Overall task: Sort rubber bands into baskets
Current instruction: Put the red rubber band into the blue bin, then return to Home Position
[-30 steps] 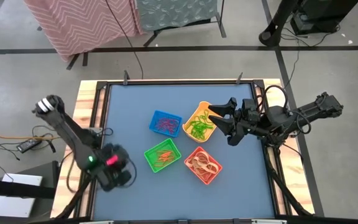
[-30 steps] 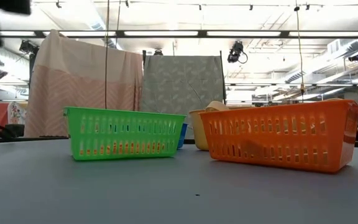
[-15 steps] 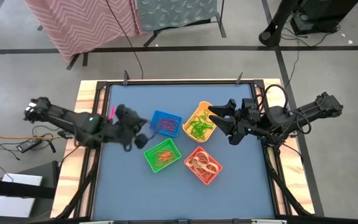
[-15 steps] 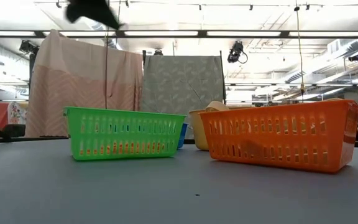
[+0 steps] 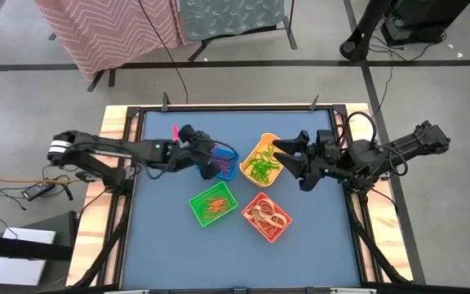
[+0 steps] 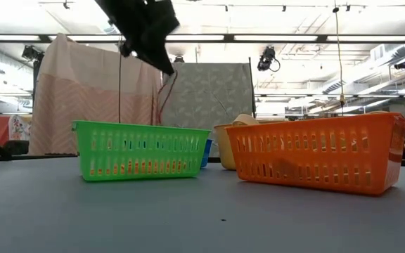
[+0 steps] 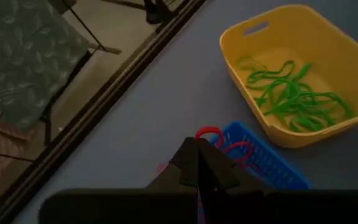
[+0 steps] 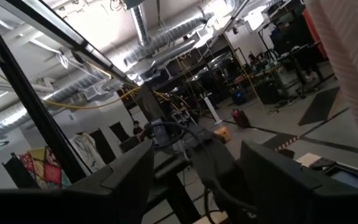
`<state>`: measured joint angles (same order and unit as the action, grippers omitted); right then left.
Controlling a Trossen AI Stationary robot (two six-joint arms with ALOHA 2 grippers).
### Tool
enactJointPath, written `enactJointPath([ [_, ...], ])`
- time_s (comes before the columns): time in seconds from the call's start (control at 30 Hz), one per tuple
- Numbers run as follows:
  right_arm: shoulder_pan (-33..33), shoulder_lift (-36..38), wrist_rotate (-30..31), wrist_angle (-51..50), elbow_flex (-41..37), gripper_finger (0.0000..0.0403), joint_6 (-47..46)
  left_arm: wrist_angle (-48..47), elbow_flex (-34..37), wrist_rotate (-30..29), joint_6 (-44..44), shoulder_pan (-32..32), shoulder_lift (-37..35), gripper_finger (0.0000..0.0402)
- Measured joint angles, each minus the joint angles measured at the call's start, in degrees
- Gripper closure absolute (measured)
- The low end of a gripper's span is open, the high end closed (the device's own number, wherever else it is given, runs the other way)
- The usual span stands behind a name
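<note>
Four baskets stand mid-table: blue [image 5: 221, 162], yellow [image 5: 261, 161] holding green rubber bands [image 7: 291, 93], green [image 5: 213, 203] and orange [image 5: 266, 216], each with bands inside. My left gripper [image 5: 205, 158] hangs shut above the blue basket's [image 7: 263, 163] left end, with a red rubber band [image 6: 164, 91] dangling from it. My right gripper [image 5: 290, 163] is open in the air over the yellow basket's right side, its fingers [image 8: 129, 177] tilted up toward the room, and nothing is between them. My left gripper pinches the red rubber band [image 7: 209, 133] between its shut fingertips. The fingers slant down from the table's left. The loop hangs slack below them [image 6: 162, 98], clear of the blue basket and the table.
The blue table mat [image 5: 170, 237] is bare along its near and left parts. A raised black frame [image 5: 113, 139] borders the mat. Beyond the far edge stand cloth-draped racks [image 6: 97, 91].
My left gripper has swung from the table's near left corner toward the far edge and the right, rising and turning, and now hangs over the blue basket. It has stayed shut with the red band trailing below. My right gripper has kept still.
</note>
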<state>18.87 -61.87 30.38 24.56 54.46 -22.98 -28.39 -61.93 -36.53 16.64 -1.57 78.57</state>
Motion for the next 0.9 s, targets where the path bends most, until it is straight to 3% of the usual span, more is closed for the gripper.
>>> enactJointPath([
  [0.27, 0.17, 0.00, -0.15, -3.45, -0.02, 0.0151, -2.85, 5.66, 0.02, 5.92, 0.57, 1.24, 6.91, 0.0401],
  [0.6, 0.17, 0.00, -1.57, -5.08, -0.02, 0.0151, -3.02, 8.44, 0.02, 6.16, 1.99, 2.35, 9.81, 0.0397],
  [0.73, 0.17, 0.00, -1.63, -5.08, -0.02, 0.0151, -3.02, 7.68, 0.01, 6.40, 3.07, 2.68, 9.52, 0.0370],
  [0.9, 0.17, 0.00, -1.63, -5.07, -0.02, 0.0151, -2.99, 6.93, 0.02, 10.71, 4.85, 2.77, 9.44, 0.0311],
])
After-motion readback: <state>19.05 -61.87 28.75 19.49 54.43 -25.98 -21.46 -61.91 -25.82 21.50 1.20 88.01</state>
